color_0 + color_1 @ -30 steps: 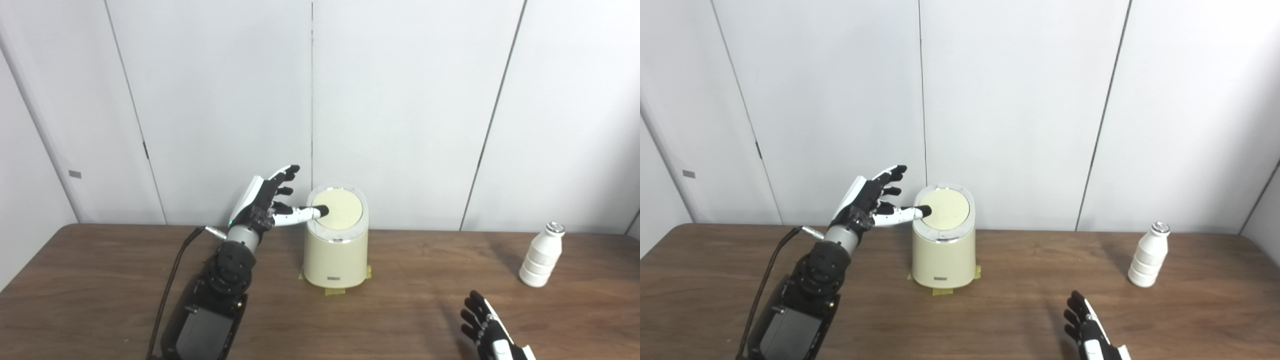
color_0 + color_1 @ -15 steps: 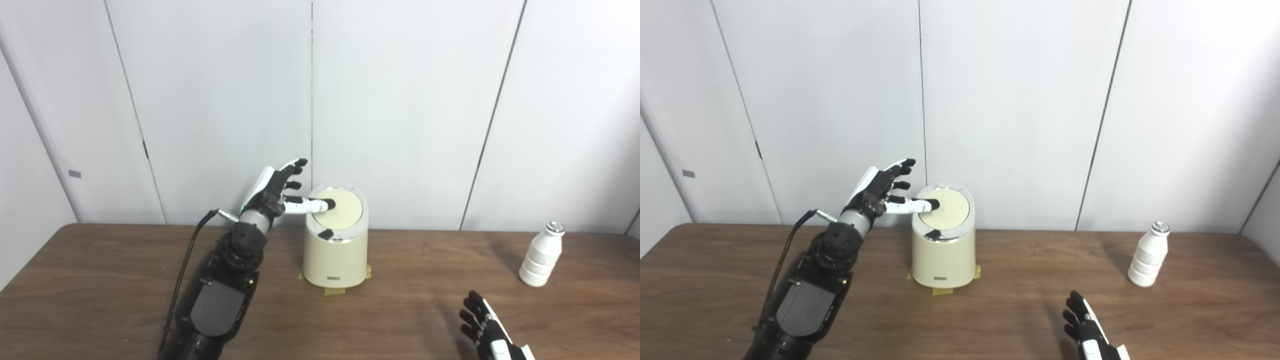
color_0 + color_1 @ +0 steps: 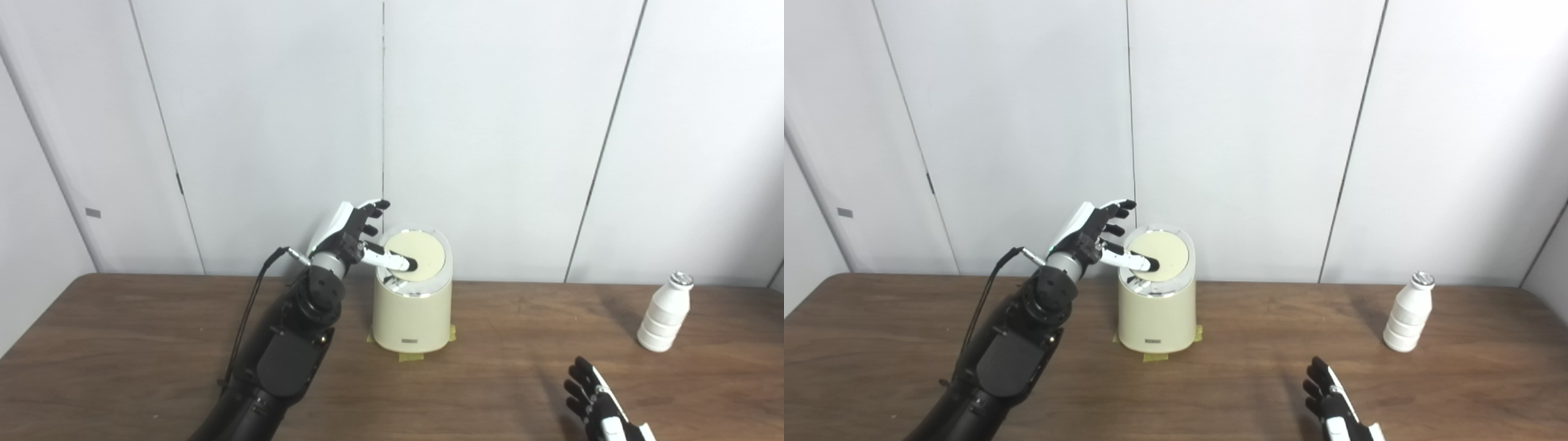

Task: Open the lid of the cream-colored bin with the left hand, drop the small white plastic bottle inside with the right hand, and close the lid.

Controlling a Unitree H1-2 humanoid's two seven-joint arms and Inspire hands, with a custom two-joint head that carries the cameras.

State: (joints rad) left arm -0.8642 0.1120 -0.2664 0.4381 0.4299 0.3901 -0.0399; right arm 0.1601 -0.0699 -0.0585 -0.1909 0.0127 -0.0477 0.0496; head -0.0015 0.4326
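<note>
Counting items on the wooden table (image 3: 122,343): one cream-colored bin (image 3: 411,306), one small white bottle (image 3: 663,313), two hands. Bin stands mid-table on yellow tape (image 3: 410,356), lid (image 3: 416,255) down. Left hand (image 3: 348,236) holds nothing, fingers spread, one extended fingertip touching the lid's front-left part. Bottle stands upright far right, well apart from both hands. Right hand (image 3: 597,407) empty, fingers apart, wrist cut off by the bottom edge.

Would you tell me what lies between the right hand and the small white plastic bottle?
Only bare wooden table; both views show nothing between right hand and bottle.
</note>
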